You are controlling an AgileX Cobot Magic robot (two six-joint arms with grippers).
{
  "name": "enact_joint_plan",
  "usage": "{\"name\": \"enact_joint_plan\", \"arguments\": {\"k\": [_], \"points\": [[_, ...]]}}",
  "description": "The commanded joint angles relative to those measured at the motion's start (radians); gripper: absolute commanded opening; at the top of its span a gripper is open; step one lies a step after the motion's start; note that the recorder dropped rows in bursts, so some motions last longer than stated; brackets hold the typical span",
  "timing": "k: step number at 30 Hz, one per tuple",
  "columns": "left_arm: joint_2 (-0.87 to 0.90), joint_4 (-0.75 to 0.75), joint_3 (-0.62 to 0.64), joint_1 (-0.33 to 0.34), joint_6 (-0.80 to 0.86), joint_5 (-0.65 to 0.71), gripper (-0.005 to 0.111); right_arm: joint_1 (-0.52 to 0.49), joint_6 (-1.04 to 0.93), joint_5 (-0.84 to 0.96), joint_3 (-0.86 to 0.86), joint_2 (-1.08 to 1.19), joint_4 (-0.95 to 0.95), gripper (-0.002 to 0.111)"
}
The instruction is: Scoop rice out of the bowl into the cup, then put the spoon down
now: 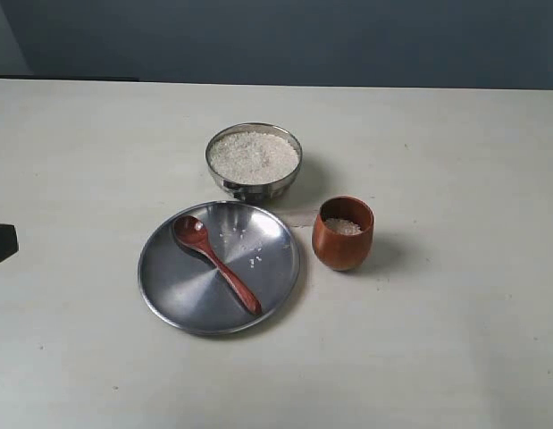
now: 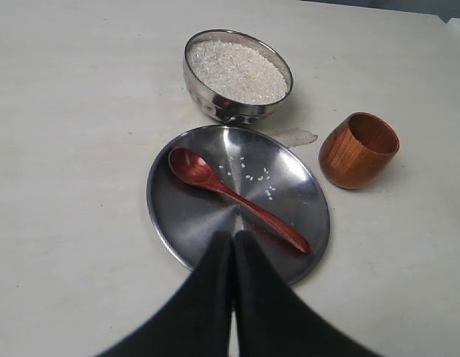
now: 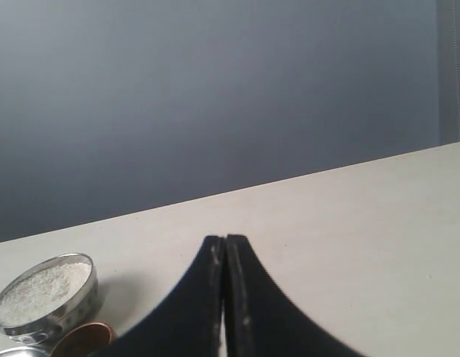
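A wide off-white desk (image 1: 455,340) carries everything, with a grey-blue wall behind its far edge. The left hand (image 2: 232,245) is closed, its two black fingers pressed flat together with nothing between them, and it points toward the plate. The right hand (image 3: 225,244) is pinched closed and empty too.

A broad, flat, round steel plate (image 1: 182,290) lies near the middle. Just past its far rim stands the small, deep, shiny steel bowl (image 1: 249,190), filled almost to the brim with white uncooked rice (image 1: 254,156). Right of the plate, just beside it but apart, sits the rounded reddish-brown wooden cup (image 1: 340,248), upright, with a little rice in it.

The dark reddish-brown wooden spoon (image 1: 218,264) rests on the plate, hollow side up, oval end far-left, slim handle running near-right. A few loose grains (image 1: 255,261) dot the plate just right of it.
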Motion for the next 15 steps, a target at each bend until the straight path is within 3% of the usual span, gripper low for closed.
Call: {"name": "enact_joint_plan", "arguments": {"k": [1, 9, 12, 15], "points": [[0.004, -0.001, -0.006, 0.001, 0.004, -0.002, 0.0, -0.006, -0.009, 0.003, 0.002, -0.006, 0.002, 0.0], [0.004, -0.001, -0.006, 0.001, 0.004, -0.002, 0.0, -0.006, -0.02, 0.013, 0.002, -0.006, 0.008, 0.0], [0.004, -0.001, -0.006, 0.001, 0.004, -0.002, 0.0, -0.006, -0.158, 0.044, 0.013, -0.006, 0.107, 0.0], [0.004, -0.001, -0.006, 0.001, 0.004, -0.002, 0.0, -0.006, -0.448, 0.047, 0.047, -0.006, 0.293, 0.0]]}}
